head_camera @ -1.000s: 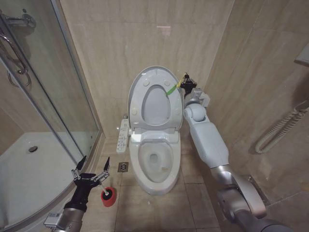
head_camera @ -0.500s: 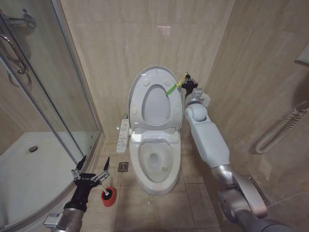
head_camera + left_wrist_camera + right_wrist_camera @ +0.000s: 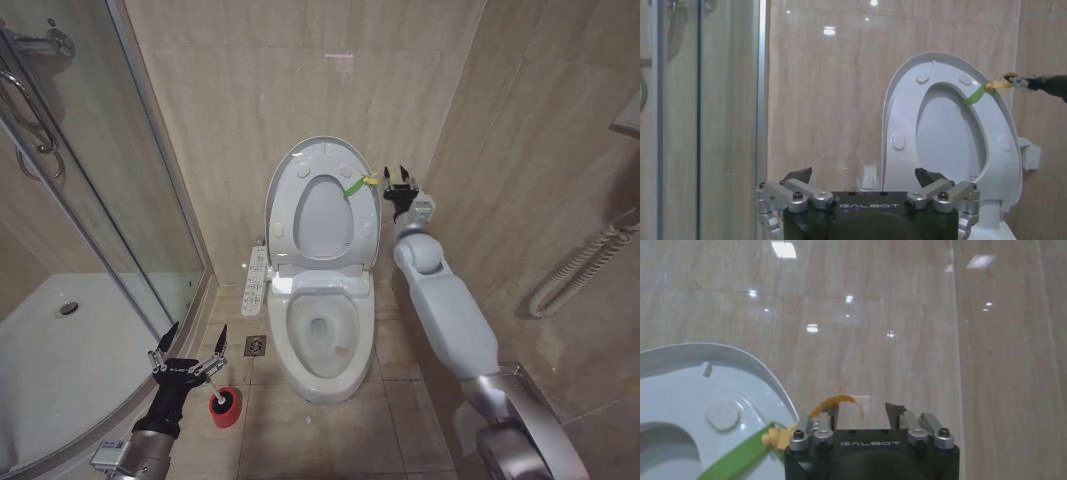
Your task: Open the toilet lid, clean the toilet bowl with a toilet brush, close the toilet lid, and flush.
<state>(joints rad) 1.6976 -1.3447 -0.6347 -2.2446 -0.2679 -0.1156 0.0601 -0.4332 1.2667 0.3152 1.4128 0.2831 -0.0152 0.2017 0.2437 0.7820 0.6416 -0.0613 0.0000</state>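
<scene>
Beside the toilet lid [image 3: 318,205], right tool [image 3: 399,178] opened.

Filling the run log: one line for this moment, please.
toilet lid: raised, upright | right gripper: open, beside the lid's strap loop | left gripper: open, low, by toilet brush | toilet bowl: uncovered

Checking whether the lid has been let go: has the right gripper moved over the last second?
Yes. The right gripper has shifted rightward, away from the upright toilet lid, toward the side wall, and now stands open.
</scene>
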